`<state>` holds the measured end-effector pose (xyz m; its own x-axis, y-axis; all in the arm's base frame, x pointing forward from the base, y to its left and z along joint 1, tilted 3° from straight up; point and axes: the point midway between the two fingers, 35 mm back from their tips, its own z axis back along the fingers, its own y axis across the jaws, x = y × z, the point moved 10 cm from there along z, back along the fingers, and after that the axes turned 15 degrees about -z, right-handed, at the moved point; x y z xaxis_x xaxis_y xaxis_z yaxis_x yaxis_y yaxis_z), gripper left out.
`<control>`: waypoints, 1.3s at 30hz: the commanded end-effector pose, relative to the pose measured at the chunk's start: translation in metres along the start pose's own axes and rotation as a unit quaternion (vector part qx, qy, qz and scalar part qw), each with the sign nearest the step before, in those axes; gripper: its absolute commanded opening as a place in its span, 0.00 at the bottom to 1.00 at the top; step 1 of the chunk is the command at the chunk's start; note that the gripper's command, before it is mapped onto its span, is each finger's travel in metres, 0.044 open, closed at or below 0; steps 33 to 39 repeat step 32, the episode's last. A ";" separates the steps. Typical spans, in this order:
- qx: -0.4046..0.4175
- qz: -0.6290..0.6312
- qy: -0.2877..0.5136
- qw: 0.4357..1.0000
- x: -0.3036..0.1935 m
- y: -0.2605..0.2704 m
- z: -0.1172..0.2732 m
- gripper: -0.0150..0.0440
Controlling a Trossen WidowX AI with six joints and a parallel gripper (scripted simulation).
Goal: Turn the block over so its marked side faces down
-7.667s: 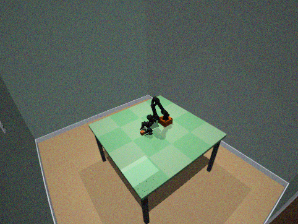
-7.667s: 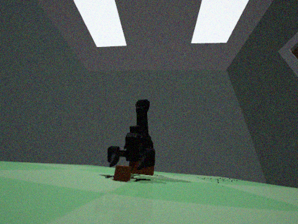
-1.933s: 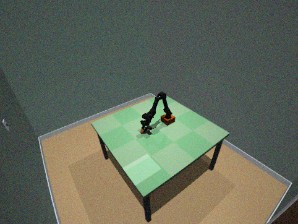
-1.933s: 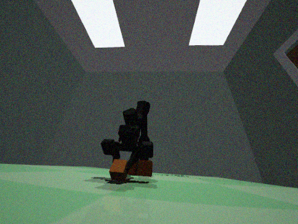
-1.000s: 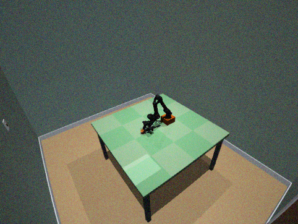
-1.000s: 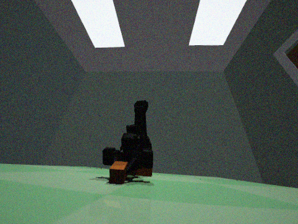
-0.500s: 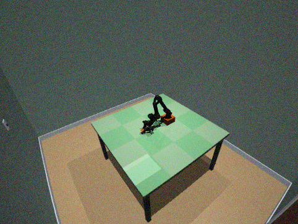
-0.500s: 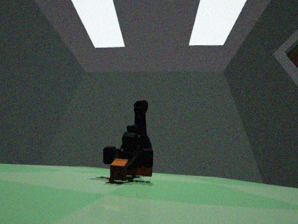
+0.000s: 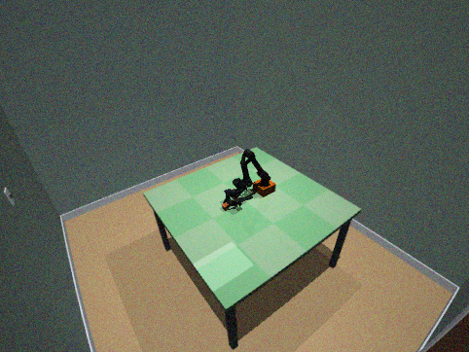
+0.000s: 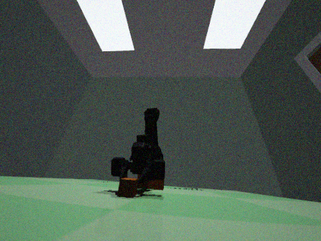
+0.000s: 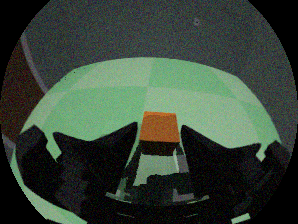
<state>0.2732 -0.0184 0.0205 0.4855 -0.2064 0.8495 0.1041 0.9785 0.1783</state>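
Observation:
The orange block [image 9: 225, 206] [image 10: 128, 188] [image 11: 160, 128] is at the table [image 9: 274, 248] [image 10: 200, 226] [image 11: 195, 75], its lower edge at or very near the surface. It looks close to upright in the exterior view. No mark can be made out on the faces that show. My gripper [image 11: 160, 127] is open, low over the table and pointing outward. Its dark fingers stand on either side of the block, with a narrow gap at each side in the wrist view. The side of the block toward the palm is dark, and its underside is hidden.
The arm's orange base [image 9: 265, 188] [image 10: 155, 184] stands behind the gripper, with the black arm [image 9: 247, 156] [image 10: 152, 116] arching up from it. The table's edges are well away from the block. Walls stand beyond the table.

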 end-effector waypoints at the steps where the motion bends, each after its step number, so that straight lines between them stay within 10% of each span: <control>1: 0.002 0.002 0.000 1.000 0.000 0.000 0.000 0.83; 5: 0.002 0.002 0.000 1.000 0.000 0.000 0.000 1.00; 39: 0.002 0.002 0.000 1.000 0.000 0.000 0.000 1.00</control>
